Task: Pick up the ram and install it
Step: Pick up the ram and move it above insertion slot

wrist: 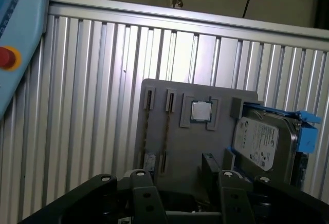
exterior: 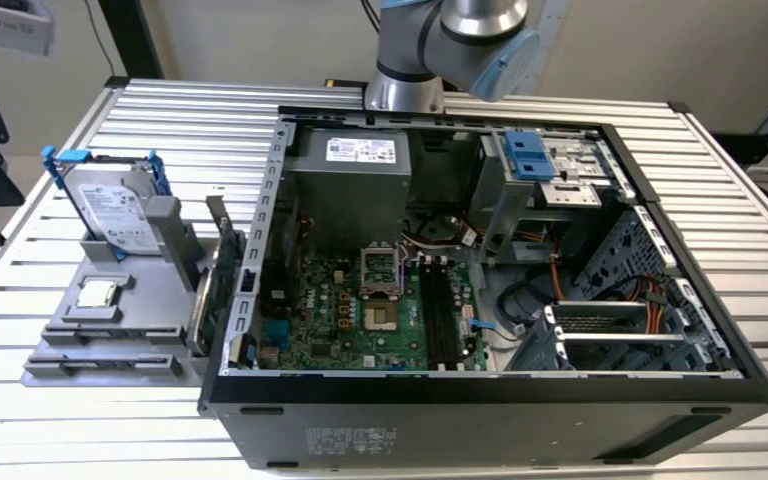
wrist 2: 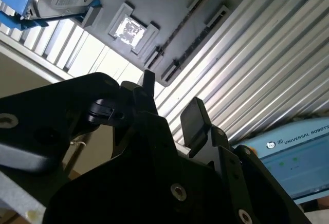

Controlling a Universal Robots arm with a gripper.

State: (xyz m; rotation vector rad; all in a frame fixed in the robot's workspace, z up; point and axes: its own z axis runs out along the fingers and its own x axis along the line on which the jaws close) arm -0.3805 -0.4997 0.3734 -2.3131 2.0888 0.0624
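The tool is spread and empty, aimed at the grey tray from well off. I judge it is parted to straddle the ram, which stands edge-up in a tray slot so its flat faces can be pinched. The exterior view adds the open case mid-tabletop, with the tray by the edge on the exterior view's left and black slots on the motherboard.

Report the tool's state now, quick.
The black two-fingered tool: open, holding nothing.
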